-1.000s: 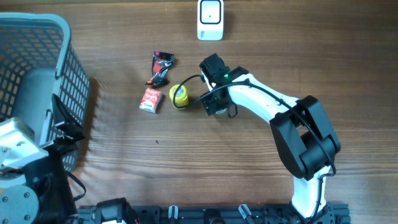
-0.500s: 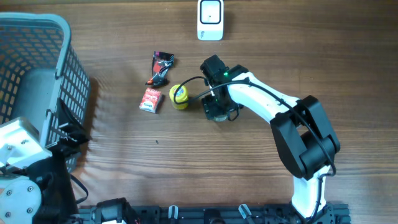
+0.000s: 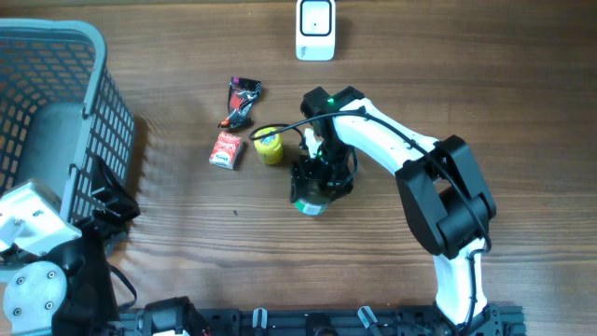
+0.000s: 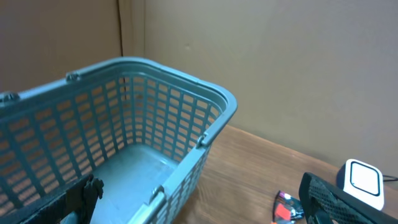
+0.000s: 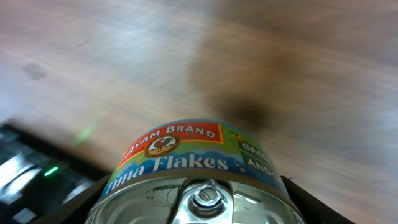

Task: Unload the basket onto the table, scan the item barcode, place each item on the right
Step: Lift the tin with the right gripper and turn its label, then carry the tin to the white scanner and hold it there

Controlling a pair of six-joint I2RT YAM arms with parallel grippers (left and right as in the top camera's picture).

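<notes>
The can (image 5: 186, 163) reads "AYAM BRAND Tuna Flakes".

The tuna can (image 5: 198, 177) is a round tin with a silver pull-tab lid and a blue-and-green label reading "Ayam Brand Tuna Flakes". It sits clamped between the fingers of the right gripper (image 3: 313, 183), lid facing the wrist camera above. The barcode scanner (image 3: 315, 30), a white rounded box, stands at the table's far edge, well apart from the can.
</notes>
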